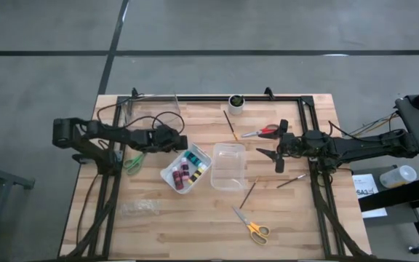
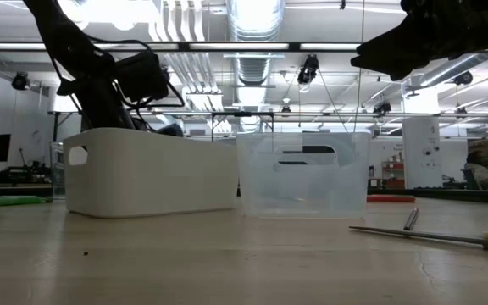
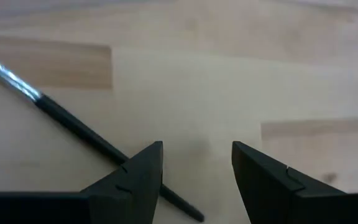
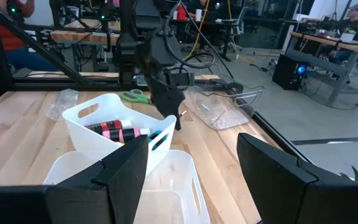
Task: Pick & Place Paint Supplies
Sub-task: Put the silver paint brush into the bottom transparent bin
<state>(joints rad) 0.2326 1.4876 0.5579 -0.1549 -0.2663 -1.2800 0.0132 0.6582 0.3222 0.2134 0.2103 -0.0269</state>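
A: L gripper [image 1: 174,138]: where, and holding anything?
B: Low over the table, just beside the white bin [image 1: 167,175] w/ the paint bottles [image 1: 184,173]. Jaws parted fairly wide, nothing btwn them.
A: Target?
B: Prob the dark brush [image 3: 73,124] right under it. Its long axis runs slantwise to the jaw gap, w/ the handle end passing beneath 1 finger [image 3: 135,180] and the metal end pointing away. I'd say the wrist needs a turn to straddle it.
A: High view confirm?
B: No, the arm hides that brush there. Only the L wrist view shows it.
A: R gripper [image 1: 275,153]?
B: Wide open, empty, hovering btwn the clear bin [image 1: 228,182] and the red scissors [image 1: 264,132]. It's far nearer those than L is. The R wrist view misses the scissors and looks across at both bins.
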